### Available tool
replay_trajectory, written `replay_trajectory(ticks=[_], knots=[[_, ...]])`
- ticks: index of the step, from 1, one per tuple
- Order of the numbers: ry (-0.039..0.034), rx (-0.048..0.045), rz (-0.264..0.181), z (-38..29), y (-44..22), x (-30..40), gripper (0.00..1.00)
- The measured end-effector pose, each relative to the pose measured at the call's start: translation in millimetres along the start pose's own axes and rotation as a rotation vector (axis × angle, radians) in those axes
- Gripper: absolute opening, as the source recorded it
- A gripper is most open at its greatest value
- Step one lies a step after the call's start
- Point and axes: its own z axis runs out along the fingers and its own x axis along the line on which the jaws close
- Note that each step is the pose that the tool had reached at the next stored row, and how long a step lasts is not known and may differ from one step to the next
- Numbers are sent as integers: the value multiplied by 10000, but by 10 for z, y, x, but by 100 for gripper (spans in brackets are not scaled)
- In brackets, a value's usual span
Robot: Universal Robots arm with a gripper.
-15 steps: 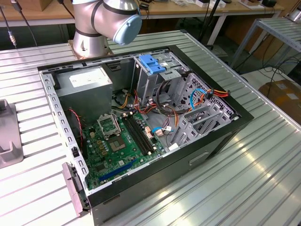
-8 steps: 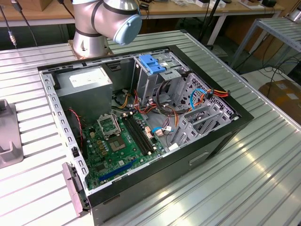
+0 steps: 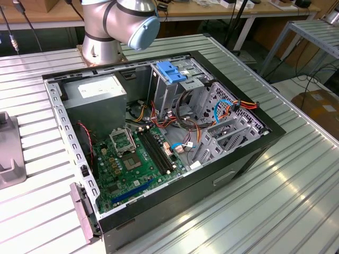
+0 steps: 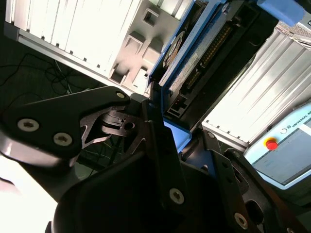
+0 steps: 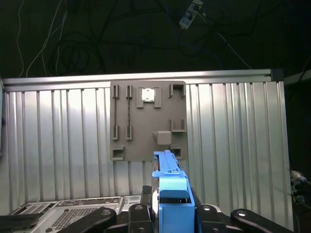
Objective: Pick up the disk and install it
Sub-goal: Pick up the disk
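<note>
In both wrist views my gripper (image 5: 171, 200) is shut on the disk (image 5: 169, 177), which stands edge-on between the black fingers (image 5: 145, 194). One bright blue side rail faces the first wrist camera. In the second wrist view the disk (image 4: 194, 53) shows its grey metal body, a blue rail and a row of connector pins, reaching away from the gripper (image 4: 177, 132). It hangs in the air above the ribbed metal table (image 5: 63, 141). Beyond it lies a grey slotted holder plate (image 5: 148, 121).
The open computer case (image 3: 269, 138) lies on the table in the exterior view, with the arm's base (image 3: 103, 37) behind it. Inside are a grey power-supply box (image 3: 98, 92), a green motherboard (image 3: 132, 159), a metal drive cage (image 3: 217, 108) and a blue plastic piece (image 3: 172, 70).
</note>
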Motion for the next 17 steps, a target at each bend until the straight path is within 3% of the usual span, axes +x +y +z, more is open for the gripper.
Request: replay_trajectory(ticks=[17], knots=[[-1, 1, 0, -4, -44, 46, 37]])
